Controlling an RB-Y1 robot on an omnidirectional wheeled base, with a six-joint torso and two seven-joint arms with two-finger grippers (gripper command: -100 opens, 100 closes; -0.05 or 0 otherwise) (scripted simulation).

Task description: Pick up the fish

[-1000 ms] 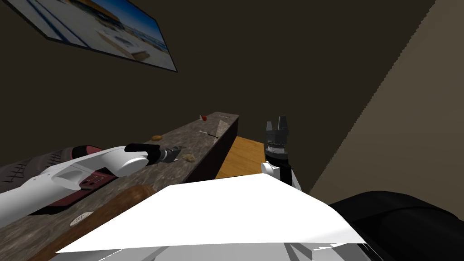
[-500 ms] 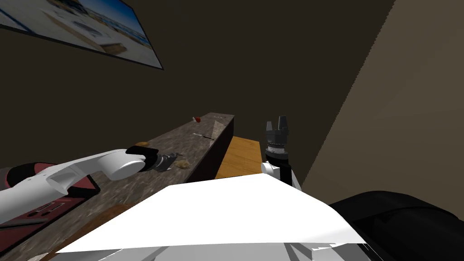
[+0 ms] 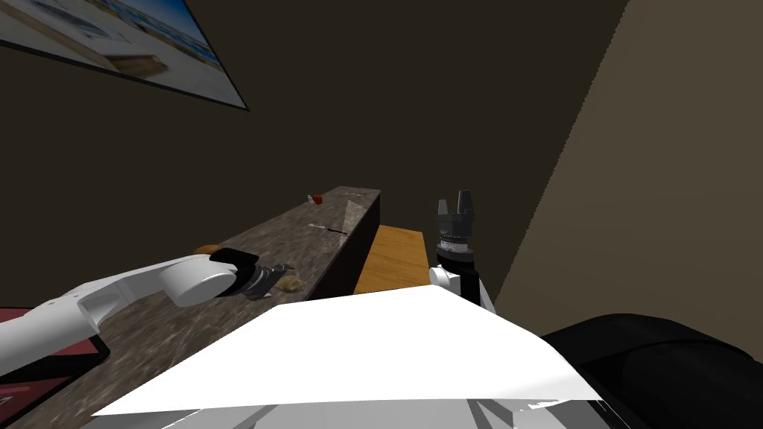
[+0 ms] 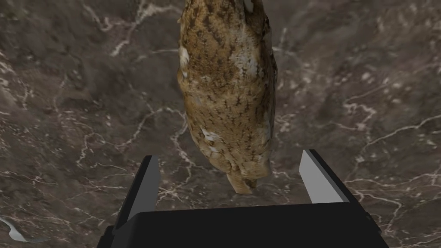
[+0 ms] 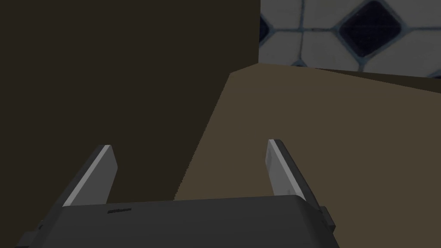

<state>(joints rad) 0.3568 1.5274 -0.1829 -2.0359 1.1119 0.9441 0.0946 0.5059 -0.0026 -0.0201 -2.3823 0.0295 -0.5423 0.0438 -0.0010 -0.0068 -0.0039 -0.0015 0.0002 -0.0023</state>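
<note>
Two walls, one dark brown and one tan, are meeting in a dim corner behind a long counter (image 3: 328,238) of dark veined stone. A framed picture (image 3: 112,45) is hanging on the brown wall above it. Just past the counter's edge, a lower wood-coloured top (image 3: 391,261) is showing. A small red thing (image 3: 317,199) is sitting near the counter's far end, and a thin dark utensil (image 3: 328,229) is lying a little nearer. A brown rounded lump (image 3: 207,249) is peeking out behind the left arm, and a dark red slab (image 3: 45,365) is lying at the near left end.

The fish (image 4: 228,94), mottled brown and tan, is lying flat on the stone near the counter's edge. The left arm is reaching across the counter with its forearm low over the stone, and the left gripper (image 4: 229,155) is pointing down at the fish. Its fingers are standing wide apart, one on each side of the fish's narrow end, neither touching it.

The right gripper (image 3: 456,199) is pointing upward beside the wood-coloured top, its fingers spread wide and gripping nothing.
</note>
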